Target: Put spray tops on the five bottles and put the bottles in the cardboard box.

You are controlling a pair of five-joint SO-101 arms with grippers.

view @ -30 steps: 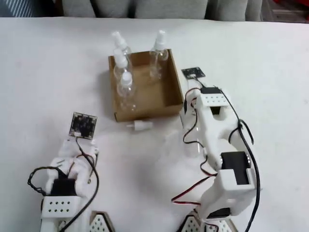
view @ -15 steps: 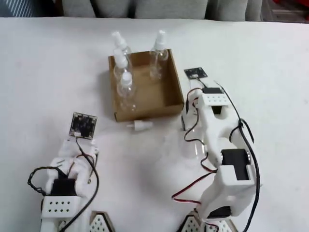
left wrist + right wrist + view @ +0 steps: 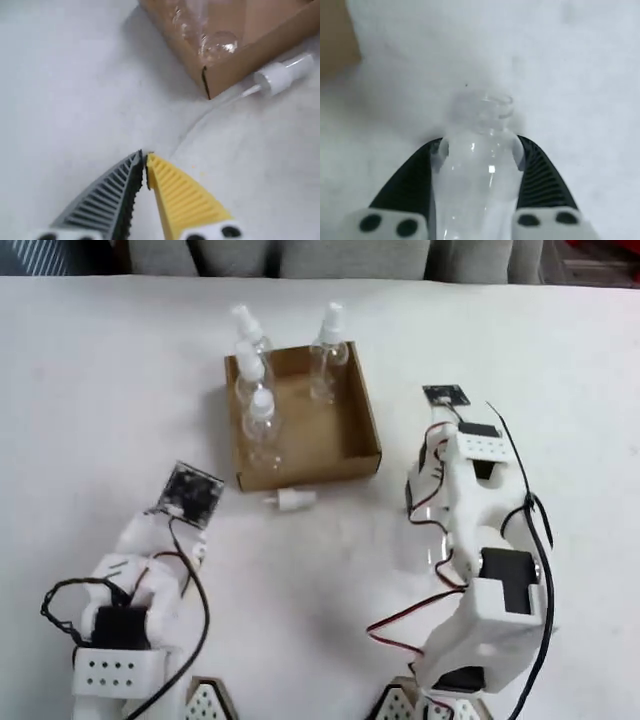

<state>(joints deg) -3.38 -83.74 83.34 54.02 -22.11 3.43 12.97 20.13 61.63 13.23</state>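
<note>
The cardboard box (image 3: 310, 472) sits mid-table with three capped clear bottles standing in it, among them one at its far right corner (image 3: 328, 340). One more capped bottle (image 3: 245, 325) stands at its far left corner; whether inside or just behind, I cannot tell. A loose white spray top (image 3: 290, 500) lies on the table in front of the box and appears again (image 3: 282, 75) beside the box corner (image 3: 240, 55). My right gripper (image 3: 480, 145) is shut on a clear uncapped bottle (image 3: 482, 150), right of the box. My left gripper (image 3: 145, 157) is shut and empty, low over the table near the box's front left corner.
The left arm (image 3: 130, 580) stands at the front left and the right arm (image 3: 480, 570) at the front right, both with loose red and black cables. A brown box edge (image 3: 335, 35) shows beside the held bottle. White table lies open between the arms.
The right arm has swung to the right, away from the box, carrying the uncapped bottle. The left arm has turned a little toward the box and the loose spray top.
</note>
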